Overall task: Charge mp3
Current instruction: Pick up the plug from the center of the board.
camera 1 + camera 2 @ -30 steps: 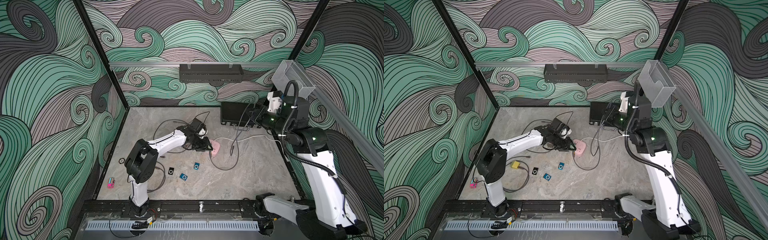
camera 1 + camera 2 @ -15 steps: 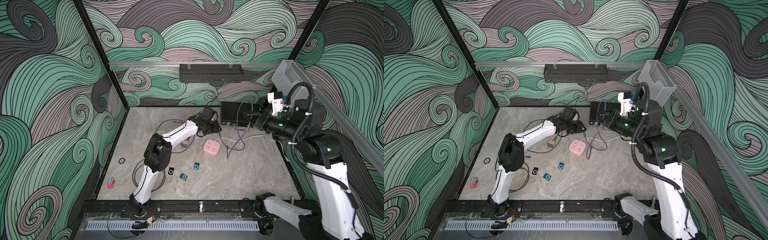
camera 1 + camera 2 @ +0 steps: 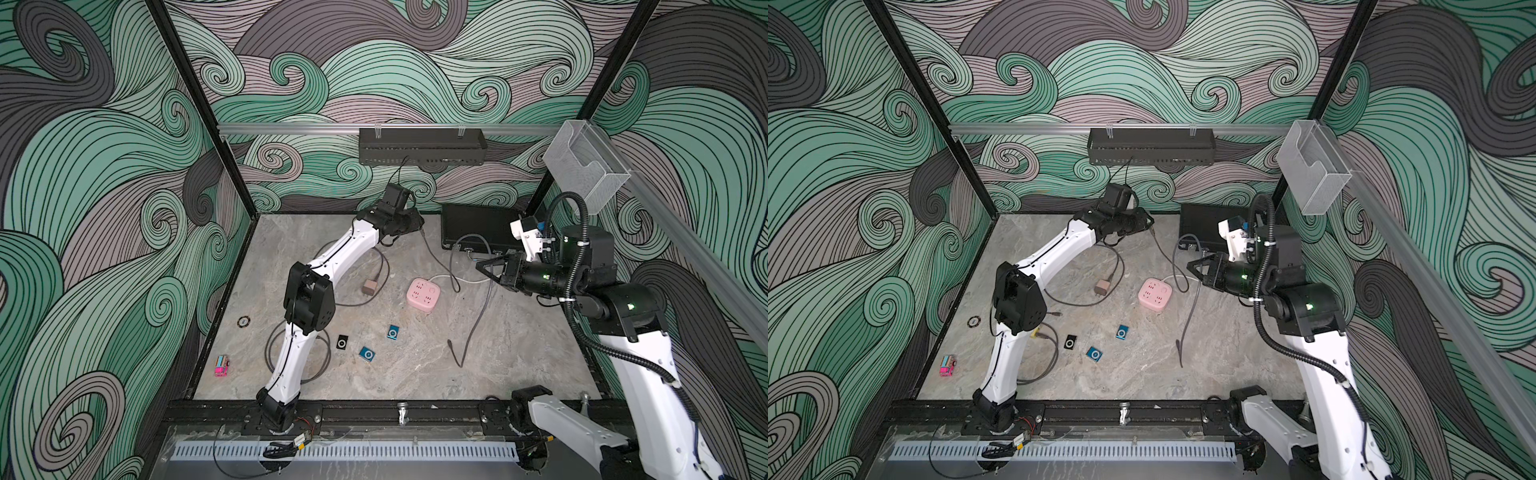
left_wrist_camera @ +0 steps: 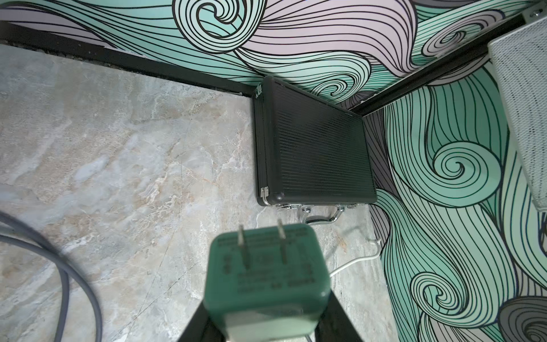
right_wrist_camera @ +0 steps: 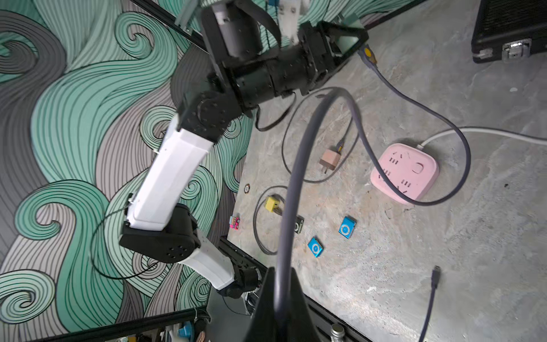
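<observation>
Left gripper (image 4: 268, 311) snug around green charger (image 4: 266, 275), right gripper (image 5: 279, 278) tight on grey cable (image 5: 284, 219), over marbled tabletop (image 3: 519, 340) within wave-patterned walls (image 3: 395, 75).

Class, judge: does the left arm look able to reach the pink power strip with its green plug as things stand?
Probably yes: the left gripper holds the green plug, the pink power strip lies uncovered mid-table, and the grey cable hangs beside, not over, it.

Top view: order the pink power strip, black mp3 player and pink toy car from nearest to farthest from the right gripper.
From the right gripper, shut on the grey cable:
1. Pink power strip, mid-table.
2. Black mp3 player, toward the front edge.
3. Pink toy car, front-left corner.
</observation>
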### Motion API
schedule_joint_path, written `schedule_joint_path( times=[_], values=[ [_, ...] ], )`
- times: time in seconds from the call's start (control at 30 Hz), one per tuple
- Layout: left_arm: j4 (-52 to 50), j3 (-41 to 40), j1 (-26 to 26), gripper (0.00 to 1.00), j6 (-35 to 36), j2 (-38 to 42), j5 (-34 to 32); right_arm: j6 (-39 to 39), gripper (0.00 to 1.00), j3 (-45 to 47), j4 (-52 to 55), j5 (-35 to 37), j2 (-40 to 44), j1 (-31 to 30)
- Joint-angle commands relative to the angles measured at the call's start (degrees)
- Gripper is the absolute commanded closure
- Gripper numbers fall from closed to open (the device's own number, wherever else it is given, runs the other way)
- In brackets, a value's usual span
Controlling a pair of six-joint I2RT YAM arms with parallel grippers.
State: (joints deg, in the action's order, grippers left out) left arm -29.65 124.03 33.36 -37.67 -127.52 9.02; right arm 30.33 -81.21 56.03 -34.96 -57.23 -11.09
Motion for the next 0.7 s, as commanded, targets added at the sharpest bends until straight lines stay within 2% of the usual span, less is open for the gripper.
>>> schedule_joint_path(
  times=[0.0,0.07,0.23,0.43,0.6,0.67],
  values=[
    [-0.32,-4.4,0.51,0.72,2.75,4.96,3.54,-4.66,1.0,3.91,1.9,2.22,-1.03,1.78],
    [0.61,-9.29,0.5,0.72,3.41,8.83,3.1,-6.21,1.0,4.95,1.89,4.48,-2.06,2.29],
    [0.64,-18.87,0.31,0.72,5.21,18.18,0.3,-10.96,1.0,7.7,4.22,15.49,-2.09,3.61],
    [-1.54,-21.02,0.38,0.72,4.08,21.75,0.9,-13.54,1.0,17.55,4.0,26.96,-0.78,5.69],
    [-0.06,-22.7,1.37,0.72,3.09,21.88,2.85,-11.7,0.99,25.52,-1.0,27.24,-2.38,10.8],
    [1.45,-23.61,1.61,0.72,2.83,22.09,2.81,-11.52,0.92,27.78,-3.53,25.63,-3.08,13.11]
  ],
)
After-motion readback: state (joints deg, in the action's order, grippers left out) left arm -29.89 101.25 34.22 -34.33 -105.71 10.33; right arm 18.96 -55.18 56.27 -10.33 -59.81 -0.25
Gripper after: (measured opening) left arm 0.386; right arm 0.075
